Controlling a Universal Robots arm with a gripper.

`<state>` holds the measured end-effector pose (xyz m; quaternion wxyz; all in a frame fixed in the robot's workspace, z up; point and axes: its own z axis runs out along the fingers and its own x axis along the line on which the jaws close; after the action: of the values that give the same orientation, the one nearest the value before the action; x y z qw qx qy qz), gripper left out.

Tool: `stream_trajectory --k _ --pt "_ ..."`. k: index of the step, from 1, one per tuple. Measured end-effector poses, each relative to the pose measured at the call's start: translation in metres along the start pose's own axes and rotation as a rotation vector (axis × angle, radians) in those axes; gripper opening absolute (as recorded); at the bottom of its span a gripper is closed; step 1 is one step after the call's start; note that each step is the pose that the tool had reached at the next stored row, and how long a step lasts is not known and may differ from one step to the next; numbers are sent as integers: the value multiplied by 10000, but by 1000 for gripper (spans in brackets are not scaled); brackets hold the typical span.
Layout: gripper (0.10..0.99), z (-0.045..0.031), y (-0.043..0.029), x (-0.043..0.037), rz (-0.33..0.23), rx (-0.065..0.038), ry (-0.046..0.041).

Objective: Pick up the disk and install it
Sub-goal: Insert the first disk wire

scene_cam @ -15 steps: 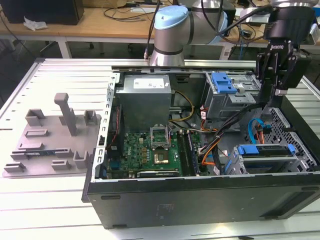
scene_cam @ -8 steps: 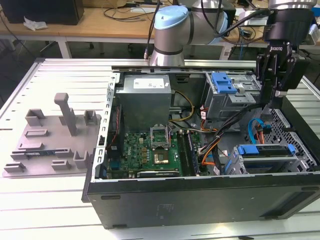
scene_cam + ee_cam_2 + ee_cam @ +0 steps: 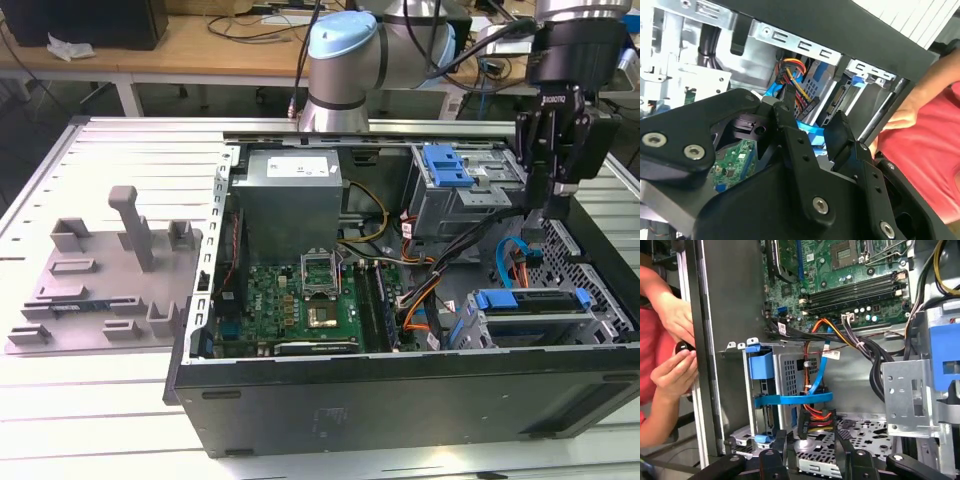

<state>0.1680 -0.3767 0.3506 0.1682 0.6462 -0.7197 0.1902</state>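
A: Risks at that moment?
B: Two, my read. A person's hand [image 3: 675, 335] was right at the outer wall of the case [image 3: 400, 385], beside the drive cage. A sideways swing of the arm could have clipped it. The blue data cable [image 3: 816, 385] and power leads [image 3: 815, 416] also looped just beside the cage, below the tool [image 3: 812, 119]. A descent could have snagged them and pulled a plug.
A: Tool state?
B: Released. Fingers spread, nothing between them.
A: Disk?
B: The disk [image 3: 528, 300] sat in the cage at the case's near corner, on the exterior view's right. It looked on edge, blue frame up, long axis along the near wall. Couldn't tell if it was fully seated.
A: Further back?
B: Motherboard [image 3: 310, 300] mid-case, then a second blue-latched bay [image 3: 447, 165] at the far wall.
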Motion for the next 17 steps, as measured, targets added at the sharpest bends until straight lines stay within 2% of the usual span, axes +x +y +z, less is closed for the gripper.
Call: stream_trajectory --k 1,3,6,10,14,15,17 --pt "506 4 5 -2 86 -9 147" --pt "506 10 13 -4 208 -1 368" --pt "506 19 23 -9 378 -54 424" --pt "506 56 100 -21 467 -90 499" --pt "506 78 102 -34 834 0 498" --pt "506 81 101 -35 889 -7 519" --pt "506 86 103 -38 1009 -19 631"
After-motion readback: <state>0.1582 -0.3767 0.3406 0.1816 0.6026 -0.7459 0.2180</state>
